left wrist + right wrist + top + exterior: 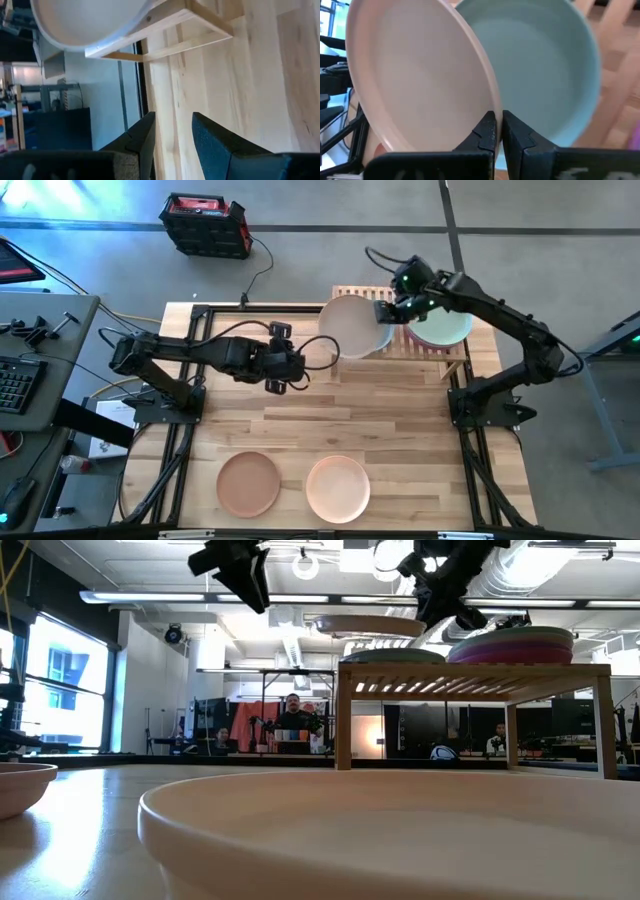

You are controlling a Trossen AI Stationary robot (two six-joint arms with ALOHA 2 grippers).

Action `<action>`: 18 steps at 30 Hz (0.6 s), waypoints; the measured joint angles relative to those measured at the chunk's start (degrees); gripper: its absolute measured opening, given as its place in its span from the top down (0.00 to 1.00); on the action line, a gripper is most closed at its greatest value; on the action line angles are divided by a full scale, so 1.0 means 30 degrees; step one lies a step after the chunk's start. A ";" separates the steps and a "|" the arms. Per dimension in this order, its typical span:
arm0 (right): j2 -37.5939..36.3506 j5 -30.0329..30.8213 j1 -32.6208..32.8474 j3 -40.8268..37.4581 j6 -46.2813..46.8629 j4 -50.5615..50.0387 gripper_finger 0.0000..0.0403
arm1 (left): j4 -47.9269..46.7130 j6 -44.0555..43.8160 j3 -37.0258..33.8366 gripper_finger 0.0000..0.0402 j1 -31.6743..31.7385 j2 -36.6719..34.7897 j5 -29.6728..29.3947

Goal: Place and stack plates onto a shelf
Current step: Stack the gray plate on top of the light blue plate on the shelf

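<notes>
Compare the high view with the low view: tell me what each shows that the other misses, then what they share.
Only the high view shows the whole layout: the left gripper hanging empty over bare table, left of the shelf, and the red case on the floor.

Only the low view shows the plates' heights: the held pale plate hangs clear above the plate already on the shelf, beside a taller stack. People sit in the room behind.

Both show the right gripper holding that pale plate, and two plates near the table's front edge.

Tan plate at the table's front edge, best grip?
Take the tan plate by its raised rim. It lies flat and shallow on the table, so only the rim fits between fingers. Come from above on its left side, since the cream plate sits close on the right.
</notes>
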 joint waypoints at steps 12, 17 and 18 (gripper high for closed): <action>0.0000 -0.0821 -0.2752 0.0000 -0.2213 -0.1022 1.00 | -0.0020 -0.0555 0.0000 0.71 0.1304 0.0005 0.1129; 0.0007 -0.0785 -0.3107 0.0000 -0.2511 -0.1274 1.00 | -0.0005 -0.0547 0.0000 0.71 0.1659 0.0005 0.1195; 0.0007 -0.0782 -0.3117 0.0000 -0.2515 -0.1417 1.00 | -0.0005 -0.0555 0.0000 0.71 0.1720 -0.0001 0.1195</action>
